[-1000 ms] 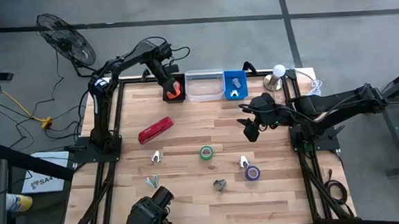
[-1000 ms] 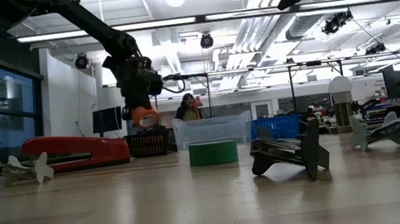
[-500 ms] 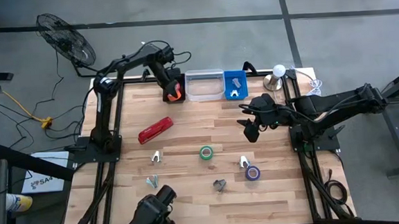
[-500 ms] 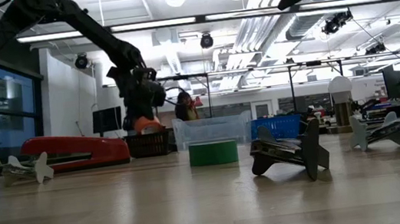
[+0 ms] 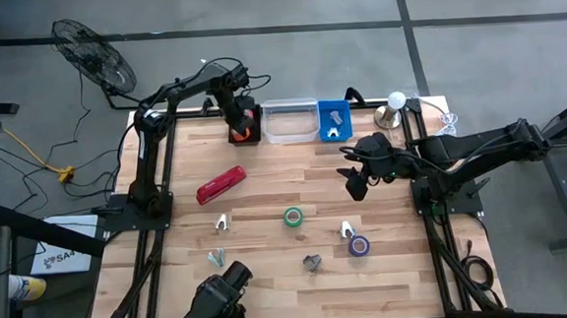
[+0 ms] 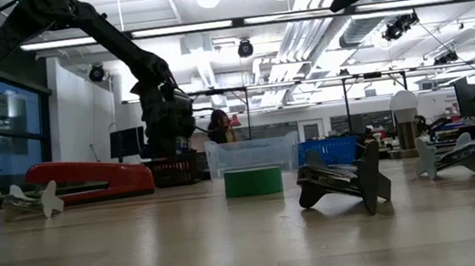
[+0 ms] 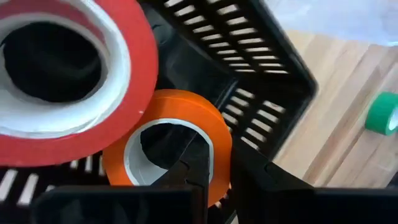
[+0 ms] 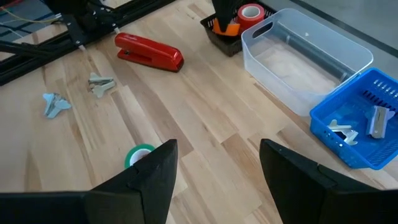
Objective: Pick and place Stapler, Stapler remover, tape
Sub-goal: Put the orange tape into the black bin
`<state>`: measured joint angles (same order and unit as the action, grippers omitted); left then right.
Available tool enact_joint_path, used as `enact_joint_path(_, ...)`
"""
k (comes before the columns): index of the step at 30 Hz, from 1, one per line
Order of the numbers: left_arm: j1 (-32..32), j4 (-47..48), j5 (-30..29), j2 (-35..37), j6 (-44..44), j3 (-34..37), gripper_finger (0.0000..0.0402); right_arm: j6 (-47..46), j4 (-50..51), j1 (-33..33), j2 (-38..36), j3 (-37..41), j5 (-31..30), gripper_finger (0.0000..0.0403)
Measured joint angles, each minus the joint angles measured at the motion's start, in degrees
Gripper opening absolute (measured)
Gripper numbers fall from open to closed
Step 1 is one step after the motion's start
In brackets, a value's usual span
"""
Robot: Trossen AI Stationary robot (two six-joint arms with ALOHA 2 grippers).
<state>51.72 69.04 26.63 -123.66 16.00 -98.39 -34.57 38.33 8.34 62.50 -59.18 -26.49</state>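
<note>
My left gripper (image 7: 221,168) is down inside the black basket (image 5: 245,116) at the table's far left, shut on an orange tape roll (image 7: 168,149) next to a red tape roll (image 7: 68,68). The red stapler (image 5: 221,184) lies flat on the left of the table. A green tape roll (image 5: 293,217) and a purple tape roll (image 5: 358,245) lie flat mid-table, with several staple removers such as one (image 5: 221,223) among them. My right gripper (image 5: 356,184) hangs open above the table's right middle, touching nothing. My left gripper pinches the orange roll's wall (image 7: 214,146) between its two fingers, one finger (image 7: 193,174) inside the hole and the other (image 7: 261,180) outside. The fingers slant down from above. The roll sits tilted inside the basket; whether it rests on the floor, I cannot tell.
A clear bin (image 5: 290,122) and a blue bin (image 5: 334,119) holding staple removers stand to the right of the black basket along the far edge. A lamp (image 5: 391,111) stands at the far right corner. Bare wood lies in the table's near part.
My left gripper has sunk into the black basket with the orange roll and has turned at the wrist. The roll has dropped below the basket's rim in the low view.
</note>
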Motion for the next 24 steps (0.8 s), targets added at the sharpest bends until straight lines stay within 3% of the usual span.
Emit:
enact_joint_path(8, 0.02, -0.33, 2.34, 0.00, 1.11, 0.00, 0.0032, -1.03, 0.00, -0.09, 0.00, 0.00, -0.27, 0.0220)
enact_joint_path(13, -0.89, -0.49, -1.56, 0.00, 1.19, 0.00, 0.0036, -1.40, 0.00, -0.11, 0.00, 0.00, -0.37, 0.0220)
enact_joint_path(24, -3.61, -0.29, -7.68, 0.00, 2.19, -0.84, 0.0097, -1.47, 0.00, -0.10, 0.00, 0.00, -0.01, 0.0220)
